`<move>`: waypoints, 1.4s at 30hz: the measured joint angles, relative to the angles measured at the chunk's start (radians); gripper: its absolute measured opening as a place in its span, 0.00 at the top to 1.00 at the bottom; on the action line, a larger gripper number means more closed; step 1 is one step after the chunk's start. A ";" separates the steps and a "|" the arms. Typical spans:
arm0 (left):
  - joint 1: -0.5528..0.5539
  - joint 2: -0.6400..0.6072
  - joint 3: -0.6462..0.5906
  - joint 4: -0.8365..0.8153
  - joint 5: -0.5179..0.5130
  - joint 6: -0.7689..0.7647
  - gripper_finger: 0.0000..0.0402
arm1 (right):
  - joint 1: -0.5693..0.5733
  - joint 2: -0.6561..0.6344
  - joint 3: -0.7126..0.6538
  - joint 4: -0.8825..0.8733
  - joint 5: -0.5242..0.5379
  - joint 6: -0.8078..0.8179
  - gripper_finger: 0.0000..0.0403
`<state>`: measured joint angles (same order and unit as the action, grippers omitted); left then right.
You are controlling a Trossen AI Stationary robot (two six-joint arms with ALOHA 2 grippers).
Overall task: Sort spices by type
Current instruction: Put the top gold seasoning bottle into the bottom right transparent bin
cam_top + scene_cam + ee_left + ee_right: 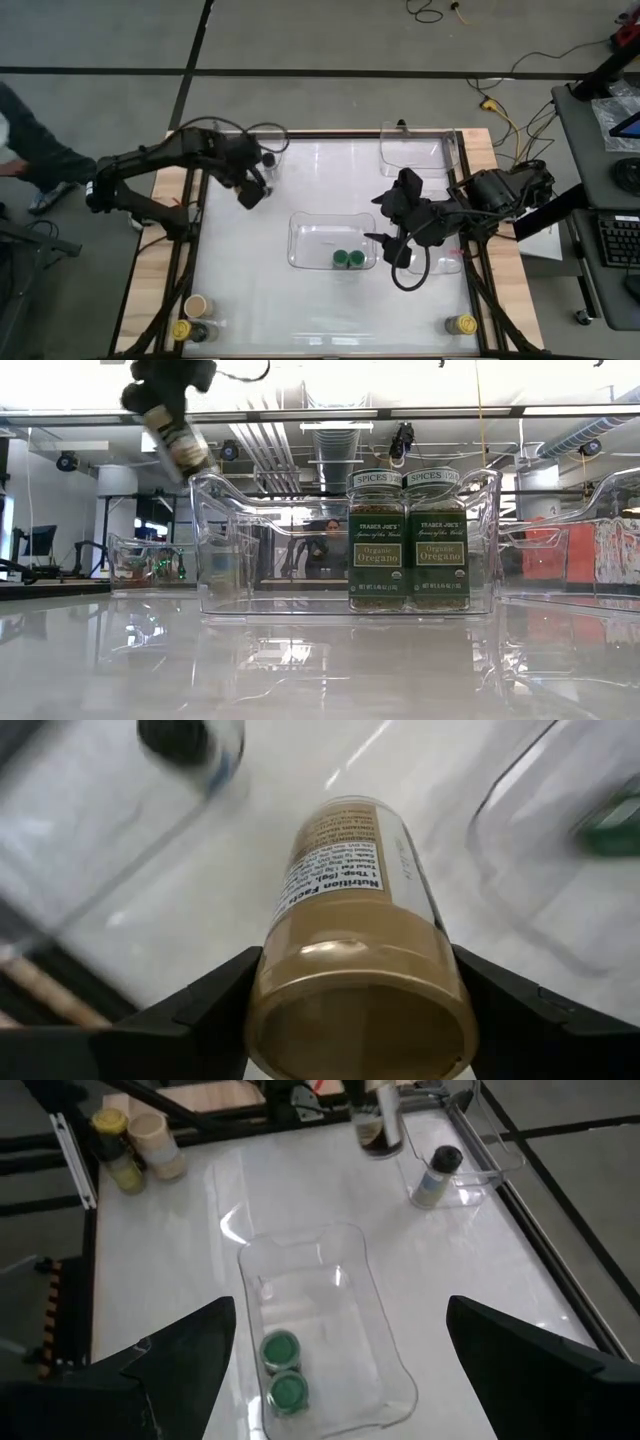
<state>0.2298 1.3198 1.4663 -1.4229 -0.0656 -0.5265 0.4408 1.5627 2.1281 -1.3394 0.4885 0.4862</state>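
Left gripper point(355, 1010) fingers pinching tan-lidded spice jar point(355, 920) between them, right gripper point(340, 1360) fingers spread, empty

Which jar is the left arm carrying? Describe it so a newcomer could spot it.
Start at the clear tray in the middle of the table, then look toward the far-left tray. The left gripper holds a tan-lidded jar tilted in the air there. Every other jar stands on the table or in a tray.

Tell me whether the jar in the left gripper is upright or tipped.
Tipped. The tan-lidded jar hangs slanted in the left gripper, held clear above the table, its fingers clamping the lid.
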 joint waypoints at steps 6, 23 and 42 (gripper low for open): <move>0.000 0.106 0.150 0.100 -0.004 0.050 0.35 | 0.000 -0.002 0.000 -0.041 0.000 0.002 0.12; 0.050 0.567 0.603 -0.042 -0.049 0.295 0.35 | 0.023 -0.005 0.000 -0.120 -0.051 0.026 0.12; 0.074 0.837 0.618 -0.061 -0.013 0.362 0.35 | 0.138 -0.003 -0.002 -0.141 -0.047 0.181 0.12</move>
<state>0.3036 2.1567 2.0844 -1.4837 -0.0782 -0.1646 0.5787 1.5600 2.1262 -1.4803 0.4418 0.6675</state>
